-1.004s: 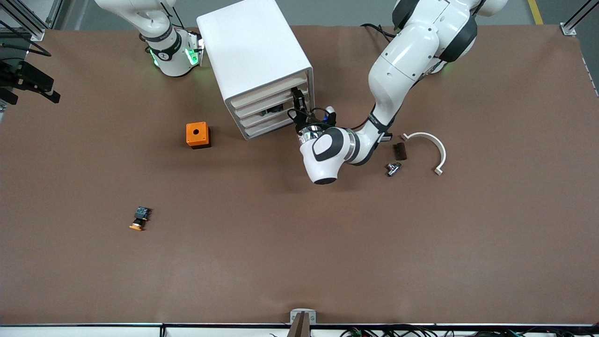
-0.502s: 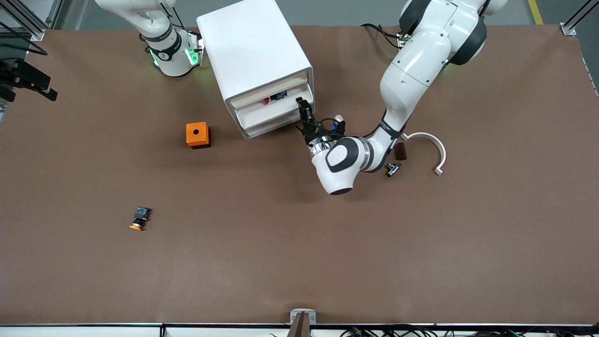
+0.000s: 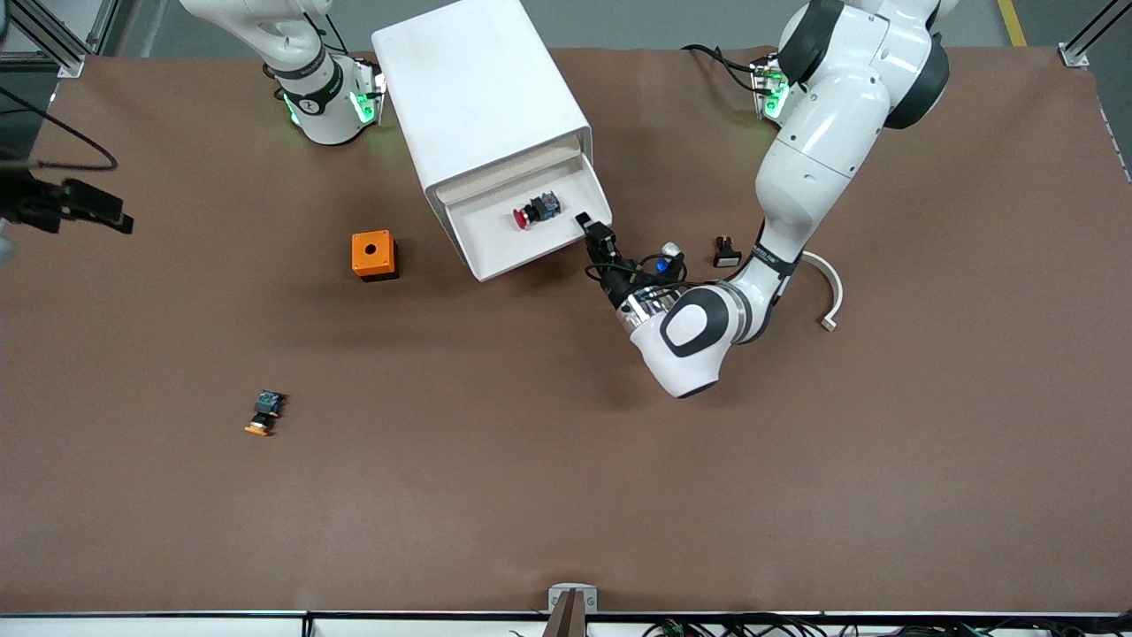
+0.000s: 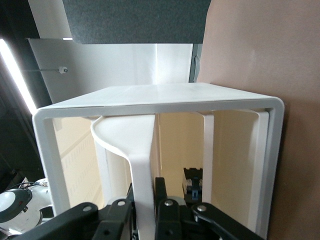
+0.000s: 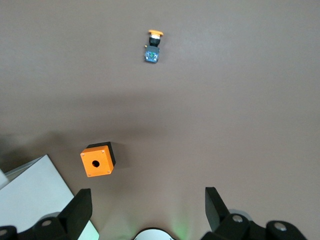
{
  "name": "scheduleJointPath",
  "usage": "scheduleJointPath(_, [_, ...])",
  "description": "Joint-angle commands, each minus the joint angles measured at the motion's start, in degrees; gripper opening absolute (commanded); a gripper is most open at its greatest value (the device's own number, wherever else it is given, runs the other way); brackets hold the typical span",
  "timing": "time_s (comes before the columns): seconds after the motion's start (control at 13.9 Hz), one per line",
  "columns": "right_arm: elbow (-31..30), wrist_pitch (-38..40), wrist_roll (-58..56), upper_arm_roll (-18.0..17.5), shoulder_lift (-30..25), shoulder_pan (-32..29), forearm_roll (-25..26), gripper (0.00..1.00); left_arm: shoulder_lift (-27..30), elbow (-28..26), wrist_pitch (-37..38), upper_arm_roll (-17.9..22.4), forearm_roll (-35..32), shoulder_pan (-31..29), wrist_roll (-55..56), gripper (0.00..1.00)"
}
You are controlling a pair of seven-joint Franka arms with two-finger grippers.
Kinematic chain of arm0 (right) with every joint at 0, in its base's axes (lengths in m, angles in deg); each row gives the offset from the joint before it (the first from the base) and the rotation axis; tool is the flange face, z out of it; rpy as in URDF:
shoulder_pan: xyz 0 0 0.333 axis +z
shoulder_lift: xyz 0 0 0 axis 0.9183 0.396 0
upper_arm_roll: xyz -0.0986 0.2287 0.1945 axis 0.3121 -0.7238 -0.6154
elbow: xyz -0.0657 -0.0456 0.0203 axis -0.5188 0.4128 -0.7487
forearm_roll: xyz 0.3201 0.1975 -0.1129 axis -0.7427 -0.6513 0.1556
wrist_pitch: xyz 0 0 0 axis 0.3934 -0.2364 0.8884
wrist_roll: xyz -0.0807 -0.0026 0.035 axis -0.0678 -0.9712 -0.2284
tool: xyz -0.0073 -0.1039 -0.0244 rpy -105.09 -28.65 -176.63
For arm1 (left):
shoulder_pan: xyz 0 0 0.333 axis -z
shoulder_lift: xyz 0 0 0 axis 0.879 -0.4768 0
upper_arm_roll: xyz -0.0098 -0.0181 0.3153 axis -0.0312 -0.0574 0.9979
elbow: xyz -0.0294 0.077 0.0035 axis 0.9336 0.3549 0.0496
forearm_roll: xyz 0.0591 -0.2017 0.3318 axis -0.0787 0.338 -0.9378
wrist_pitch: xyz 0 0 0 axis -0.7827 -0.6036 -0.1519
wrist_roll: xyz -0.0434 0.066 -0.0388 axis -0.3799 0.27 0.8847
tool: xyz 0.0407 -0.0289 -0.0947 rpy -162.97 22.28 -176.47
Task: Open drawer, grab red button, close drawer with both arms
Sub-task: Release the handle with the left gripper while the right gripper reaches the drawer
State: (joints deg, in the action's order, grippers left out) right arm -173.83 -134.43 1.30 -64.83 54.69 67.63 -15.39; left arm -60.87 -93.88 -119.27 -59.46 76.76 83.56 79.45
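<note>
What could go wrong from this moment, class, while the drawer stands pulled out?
1. The left hand is letting go of the drawer at one corner; pulling farther might skew it or drag it free of the cabinet.
2. The red button lies loose, so a jerk could roll it.
3. The right hand, open above the table, might collide when reaching in.

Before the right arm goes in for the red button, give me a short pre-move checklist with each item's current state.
1. Drawer pulled out of the cabinet: ok.
2. Red button lying exposed in the drawer: ok.
3. Left gripper letting go of the drawer's front edge: ok.
4. Right gripper jaws open: ok.
5. Right gripper over the drawer: not ok; it is over bare table near the orange box.
6. Nothing covering the button: ok.
</note>
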Motion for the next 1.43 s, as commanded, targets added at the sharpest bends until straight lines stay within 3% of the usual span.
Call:
scheduleJointPath(0.0, [2.79,0.4,-0.6,-0.52,4.01,-0.95,0.76,1.0,0.08,0.27,-0.05,-0.09,1.54,-1.64,1.33,0.17])
scheduleJointPath(0.22, [2.62,1.18,5.77,-0.95,4.01,0.53,0.5,1.0,0.08,0.27,-0.85,0.0,1.45,-1.91,1.16,0.24])
scheduleJointPath(0.36, [2.36,2.84,19.81,-1.13,3.83,4.47,-0.55,1.0,0.17,0.36,-2.33,0.0,1.8,-2.17,0.19,0.43])
scheduleJointPath(0.5, [2.27,2.86,31.16,-1.13,3.39,10.36,-0.73,1.0,0.52,0.97,-2.69,0.0,2.24,-3.14,-7.84,0.72])
scheduleJointPath(0.65, [1.31,2.51,42.93,-1.04,2.61,15.46,-4.05,1.0,0.78,2.11,-2.87,0.35,1.89,-3.76,-16.57,0.83])
scheduleJointPath(0.86, [-0.62,-0.73,60.16,-1.04,2.25,24.06,-6.62,1.0,1.4,5.36,-3.04,3.85,1.45,-3.23,-25.8,0.88])
scheduleJointPath(1.08, [-4.75,-9.94,78.18,-1.04,2.78,33.38,-6.62,1.0,2.62,10.63,-3.39,8.16,-1.44,-0.95,-36.86,0.9])
scheduleJointPath(1.36, [-7.49,-17.79,91.84,-1.04,6.28,42.35,-6.45,1.0,6.4,11.08,-10.58,10.81,-6.08,1.07,-50.67,0.92])
